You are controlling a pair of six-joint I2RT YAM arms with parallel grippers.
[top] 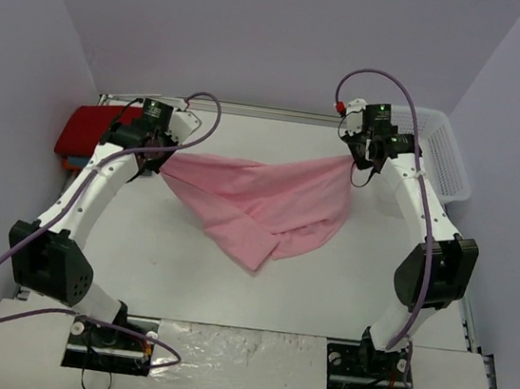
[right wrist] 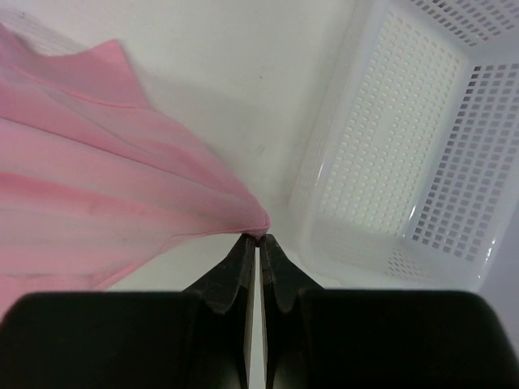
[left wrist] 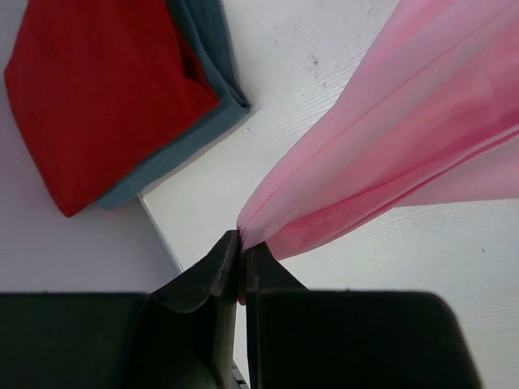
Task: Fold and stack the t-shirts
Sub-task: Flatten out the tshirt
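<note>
Sagging mid-frame, pink t-shirt (top: 259,204) handles light, limp; your left gripper (left wrist: 242,241) and right gripper (right wrist: 259,237) each pinch tight on a corner. Take hems, not the loose middle.

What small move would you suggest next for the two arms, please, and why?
Probably lower both together to lay the pink shirt flat: the left gripper and right gripper each pinch an end, and the cloth sags bunched onto the table.

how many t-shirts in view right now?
3. Pink one hangs stretched between the left tool and right tool. Red one lies folded on the teal one at the far-left edge. More could hide beneath that stack.
</note>
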